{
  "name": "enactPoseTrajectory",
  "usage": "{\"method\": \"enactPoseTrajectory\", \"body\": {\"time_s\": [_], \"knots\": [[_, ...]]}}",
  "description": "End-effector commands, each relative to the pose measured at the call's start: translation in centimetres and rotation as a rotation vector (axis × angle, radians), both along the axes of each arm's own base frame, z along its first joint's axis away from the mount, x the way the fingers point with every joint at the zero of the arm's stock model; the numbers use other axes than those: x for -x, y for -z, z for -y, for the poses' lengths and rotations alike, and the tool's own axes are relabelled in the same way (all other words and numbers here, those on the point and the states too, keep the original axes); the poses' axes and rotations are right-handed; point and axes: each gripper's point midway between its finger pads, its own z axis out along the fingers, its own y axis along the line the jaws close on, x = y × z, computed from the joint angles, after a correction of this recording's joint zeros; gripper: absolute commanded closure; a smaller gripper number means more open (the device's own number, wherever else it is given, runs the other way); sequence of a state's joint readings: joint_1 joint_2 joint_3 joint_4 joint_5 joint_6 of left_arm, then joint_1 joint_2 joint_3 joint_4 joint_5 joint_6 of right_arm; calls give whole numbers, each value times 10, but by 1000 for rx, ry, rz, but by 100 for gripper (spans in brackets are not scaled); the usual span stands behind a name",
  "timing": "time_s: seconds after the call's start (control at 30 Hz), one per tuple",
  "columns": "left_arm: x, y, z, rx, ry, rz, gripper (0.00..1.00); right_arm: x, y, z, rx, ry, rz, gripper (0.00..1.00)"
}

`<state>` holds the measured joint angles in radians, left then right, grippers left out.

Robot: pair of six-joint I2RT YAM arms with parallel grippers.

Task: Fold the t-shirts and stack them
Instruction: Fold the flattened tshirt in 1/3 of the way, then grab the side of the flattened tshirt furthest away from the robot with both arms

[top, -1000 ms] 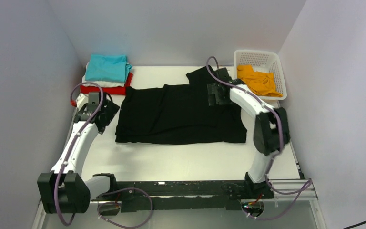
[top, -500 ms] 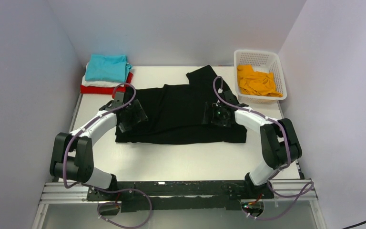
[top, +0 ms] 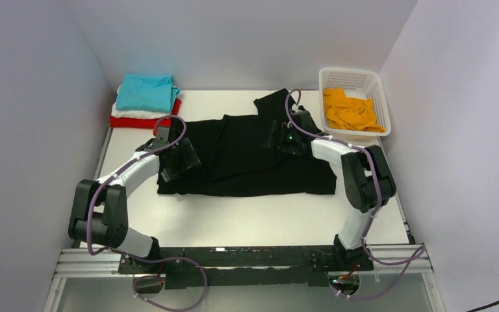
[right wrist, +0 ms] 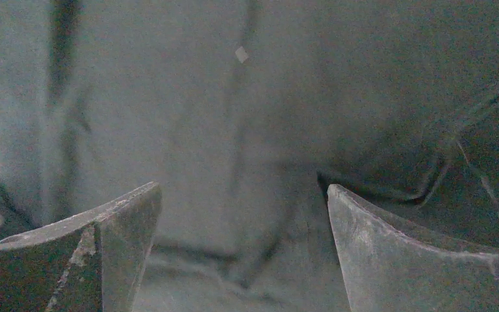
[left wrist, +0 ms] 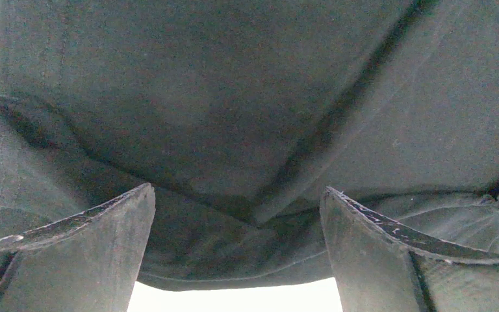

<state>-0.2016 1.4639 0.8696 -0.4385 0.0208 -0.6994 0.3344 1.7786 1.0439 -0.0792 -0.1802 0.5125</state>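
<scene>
Top view: white surface, walled left, back and right.

Upper left of frame: a folded stack, with the teal t-shirt on top, an edge of the white t-shirt under it and the red t-shirt at the bottom.

Upper right: the white lattice basket holds the crumpled orange t-shirt.

Frame centre: the black t-shirt lies spread on the surface, creased. One sleeve points toward the top of the frame, near the basket.

The left arm covers the shirt's left edge. The right arm crosses its upper right part.

Left claw: fingers wide apart, nothing between them, low over a fold of black cloth. Right claw: fingers equally wide, empty, over flat black cloth. Whether either touches the cloth cannot be told.
</scene>
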Motion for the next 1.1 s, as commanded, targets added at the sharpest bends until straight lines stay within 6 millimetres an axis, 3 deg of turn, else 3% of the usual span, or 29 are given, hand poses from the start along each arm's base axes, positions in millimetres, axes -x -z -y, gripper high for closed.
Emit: {"method": "enactPoseTrajectory", "body": {"time_s": [0.0, 0.1, 0.2, 0.23, 0.33, 0.43, 0.5, 0.67, 0.8, 0.93, 1.07], "knots": [[-1, -6, -4, -16, -1, 24, 1, -71, -58, -41, -169, -25, 235, 0], [-2, -11, -8, -38, -11, 28, 1, -95, -77, -45, -159, -21, 289, 0], [-4, -18, -10, -48, -15, 56, 1, -89, -83, -26, -46, -6, 301, 0], [-4, -21, -10, -44, -12, 67, 1, -81, -87, -16, -10, 11, 303, 0], [-8, -26, -1, -2, 10, 95, 1, -44, -73, 17, 105, 75, 224, 0], [-15, -31, 13, 52, 60, 123, 1, 0, -46, 58, 224, 195, 117, 0], [-20, -32, 23, 69, 86, 135, 1, 24, -30, 73, 257, 235, 63, 0], [-34, -23, 56, 109, 157, 127, 1, 41, 6, 66, 168, 234, -34, 0], [-28, 0, 69, 111, 181, 60, 1, 57, 30, 81, 175, 293, -130, 0], [-9, 28, 73, 105, 190, -11, 1, 94, 45, 96, 205, 297, -223, 0], [12, 46, 77, 111, 202, -88, 1, 144, 59, 109, 223, 315, -364, 0]]}}
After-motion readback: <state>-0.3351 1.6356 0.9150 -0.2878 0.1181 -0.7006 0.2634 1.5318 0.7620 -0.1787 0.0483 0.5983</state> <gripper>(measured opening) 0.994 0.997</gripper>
